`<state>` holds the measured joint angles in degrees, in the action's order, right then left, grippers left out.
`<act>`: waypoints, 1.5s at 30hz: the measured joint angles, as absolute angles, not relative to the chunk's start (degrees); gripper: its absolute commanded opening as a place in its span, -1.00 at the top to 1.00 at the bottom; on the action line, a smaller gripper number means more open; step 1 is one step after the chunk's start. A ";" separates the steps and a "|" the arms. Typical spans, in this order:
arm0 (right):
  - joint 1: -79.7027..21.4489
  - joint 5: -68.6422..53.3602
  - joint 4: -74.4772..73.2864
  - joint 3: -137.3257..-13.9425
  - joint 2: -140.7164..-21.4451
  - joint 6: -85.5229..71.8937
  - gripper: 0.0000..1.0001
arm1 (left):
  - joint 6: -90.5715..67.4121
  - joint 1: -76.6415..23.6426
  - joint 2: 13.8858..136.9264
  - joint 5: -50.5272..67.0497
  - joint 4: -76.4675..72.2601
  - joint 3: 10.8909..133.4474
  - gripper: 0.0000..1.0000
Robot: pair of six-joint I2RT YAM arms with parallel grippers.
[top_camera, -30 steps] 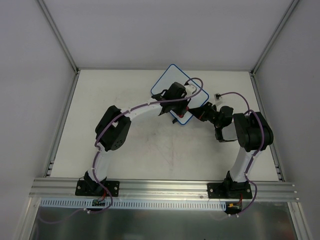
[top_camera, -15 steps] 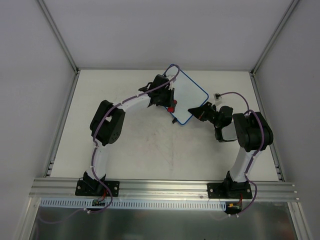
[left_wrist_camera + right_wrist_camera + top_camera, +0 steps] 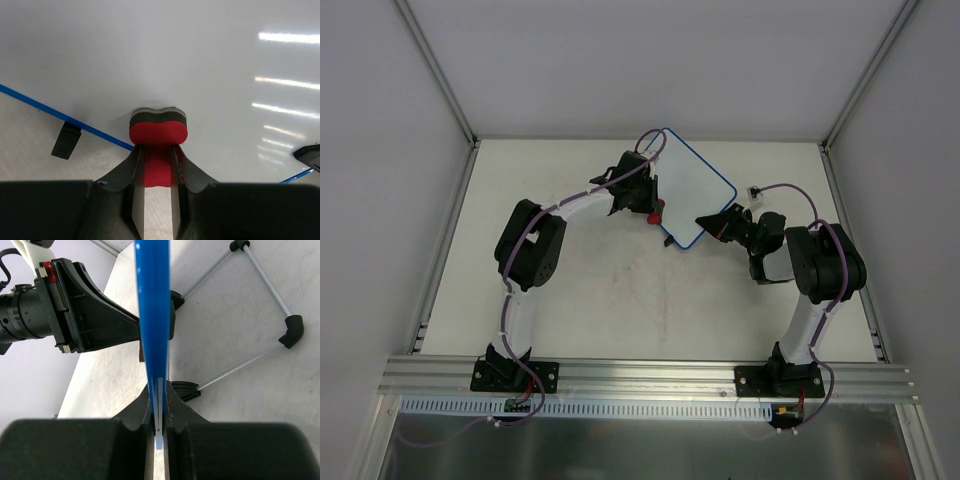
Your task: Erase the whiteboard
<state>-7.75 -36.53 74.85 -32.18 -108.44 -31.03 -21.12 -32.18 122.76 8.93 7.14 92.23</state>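
Centre frame, the left claw [image 3: 157, 152] pinches a red eraser [image 3: 158, 132] against the whiteboard [image 3: 200, 60]; the right claw [image 3: 158, 407] clamps its blue rim.

The whiteboard [image 3: 700, 192] sits at the table's [image 3: 620, 300] far middle, the eraser [image 3: 658, 210] on its left edge.

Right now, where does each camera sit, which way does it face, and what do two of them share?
Top: above and behind the arms, looking down on the table; both arms show whole, left gripper and right gripper at the whiteboard.
Left wrist: on the left arm, facing the whiteboard's white face; its fingers shut on the eraser.
Right wrist: on the right arm, sighting along the whiteboard's blue edge; its fingers clamp that edge.
Shared: the right wrist view also catches the left gripper beside the whiteboard.
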 measured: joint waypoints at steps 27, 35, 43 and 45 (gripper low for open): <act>-7.86 -36.77 75.20 -32.25 -108.44 -31.29 1.00 | -23.90 -30.89 91.48 -1.26 8.95 68.82 1.00; -7.88 -36.77 75.20 -32.25 -108.44 -31.31 1.00 | -28.29 -27.64 81.71 -5.19 15.27 52.31 1.00; -8.03 -36.73 75.20 -32.47 -108.62 -31.38 1.00 | -29.89 -24.86 77.17 -4.91 16.62 43.83 1.00; -8.10 -36.69 75.24 -32.56 -108.77 -31.44 1.00 | -30.06 -24.14 77.17 -4.78 16.75 42.06 0.66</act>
<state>-8.10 -36.69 75.24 -32.56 -108.77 -31.44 -30.06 -24.14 77.17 -4.78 16.75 42.06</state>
